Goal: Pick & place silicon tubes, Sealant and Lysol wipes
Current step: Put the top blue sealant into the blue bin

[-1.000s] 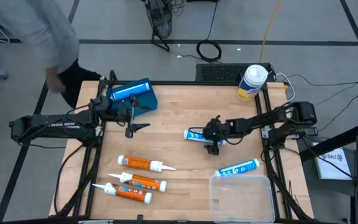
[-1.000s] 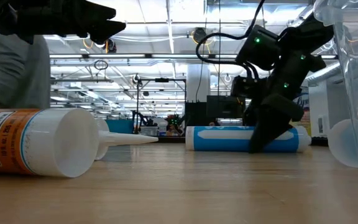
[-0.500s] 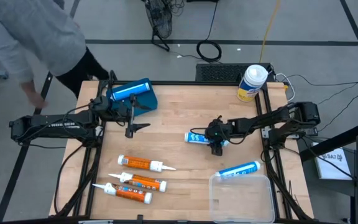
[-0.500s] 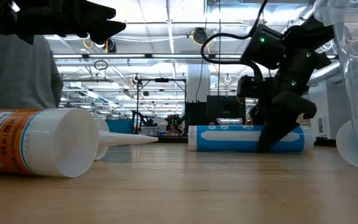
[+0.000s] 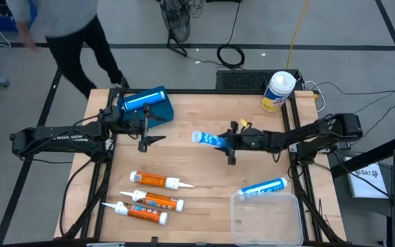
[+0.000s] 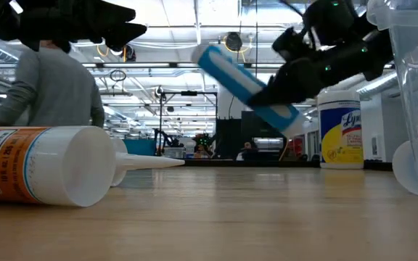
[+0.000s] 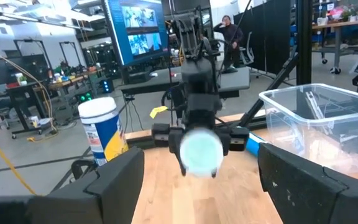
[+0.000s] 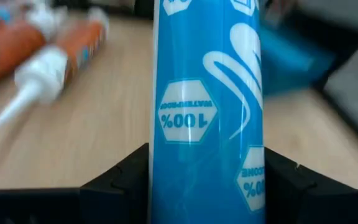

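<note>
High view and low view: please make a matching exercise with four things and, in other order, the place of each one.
Things:
1. blue tube
2. Lysol wipes
3. orange tubes
4. clear bin

Places:
A. table's near right corner
B. lifted off the table in the right gripper
C. lying on the table's near left part
D. upright at the table's far right corner

Pairs: 1-B, 2-D, 3-C, 4-A

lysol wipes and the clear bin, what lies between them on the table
In the high view, one blue tube lies on the wood between the Lysol wipes and the clear bin, close to the bin's rim.
</note>
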`<state>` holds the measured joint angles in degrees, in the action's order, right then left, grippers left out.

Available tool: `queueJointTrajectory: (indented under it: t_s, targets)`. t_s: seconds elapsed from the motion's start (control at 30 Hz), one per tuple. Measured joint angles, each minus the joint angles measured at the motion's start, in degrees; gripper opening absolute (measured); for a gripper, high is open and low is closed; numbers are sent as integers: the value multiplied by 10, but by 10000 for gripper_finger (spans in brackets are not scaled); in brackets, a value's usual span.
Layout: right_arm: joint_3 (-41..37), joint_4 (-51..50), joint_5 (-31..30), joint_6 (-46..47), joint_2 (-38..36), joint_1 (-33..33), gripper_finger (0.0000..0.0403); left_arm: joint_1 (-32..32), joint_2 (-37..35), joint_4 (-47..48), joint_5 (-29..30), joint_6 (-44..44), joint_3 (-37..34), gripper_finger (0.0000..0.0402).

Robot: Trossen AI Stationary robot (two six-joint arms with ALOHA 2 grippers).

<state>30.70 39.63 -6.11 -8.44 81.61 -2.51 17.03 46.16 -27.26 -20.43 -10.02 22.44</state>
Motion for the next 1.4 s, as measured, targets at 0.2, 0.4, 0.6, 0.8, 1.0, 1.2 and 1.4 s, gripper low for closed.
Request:
queueJointTrajectory:
  t_s: [0.2,0.4,0.6,0.8,1.0,1.2,1.4]
  targets:
    - [-11,89,19,-50,4,-12,199,-4,0,21,-1,33,0,313]
    - [-11,101,19,-101,-3,-15,199,-8,17,33,0,24,0,319]
    - [-11,107,196,-77,-18,-71,199,-8,48,30,3,10,0,308]
    - [-11,134,353,-36,-18,-147,199,-8,87,-13,87,63,0,301]
    - [-10,154,378,-52,-18,-188,199,-11,175,-156,119,76,7,307]
    - [-10,150,376,-56,-18,-213,199,-26,284,-210,98,29,68,299]
    - [-10,154,377,-29,-18,-203,199,-42,379,-209,97,14,150,287]
